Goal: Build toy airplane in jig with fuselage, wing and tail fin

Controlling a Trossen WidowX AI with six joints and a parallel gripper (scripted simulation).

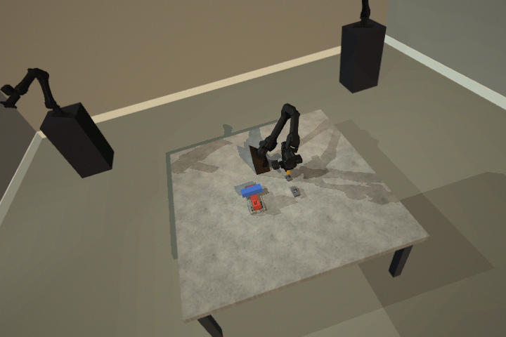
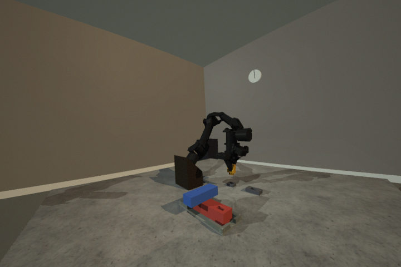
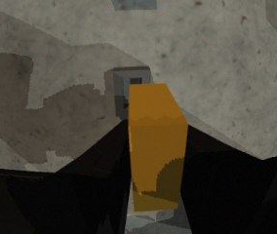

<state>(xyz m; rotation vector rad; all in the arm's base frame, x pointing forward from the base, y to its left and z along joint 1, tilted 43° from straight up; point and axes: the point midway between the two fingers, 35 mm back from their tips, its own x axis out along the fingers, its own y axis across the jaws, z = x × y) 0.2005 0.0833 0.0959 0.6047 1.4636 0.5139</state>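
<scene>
My gripper (image 1: 288, 170) (image 2: 231, 168) (image 3: 149, 127) is shut on the orange tail fin (image 1: 288, 173) (image 2: 233, 170) (image 3: 158, 151), holding it upright above its small grey holder (image 1: 288, 180) (image 2: 231, 184) (image 3: 121, 106). The fin is clear of this holder. The red fuselage (image 1: 256, 203) (image 2: 212, 210) lies in the pale cradle (image 1: 257, 213) (image 2: 225, 229). The blue wing (image 1: 251, 190) (image 2: 201, 194) lies across the fuselage top; its tab is hidden. The fuselage's tail socket (image 2: 220, 208) shows as an open hole.
A larger grey holder (image 1: 295, 194) (image 2: 253, 191) stands beside the small one, with nothing in it. The brown block (image 1: 257, 161) (image 2: 183, 173) at my arm's base stands behind the cradle. Other arms stand on dark pedestals away from the table (image 1: 301, 246).
</scene>
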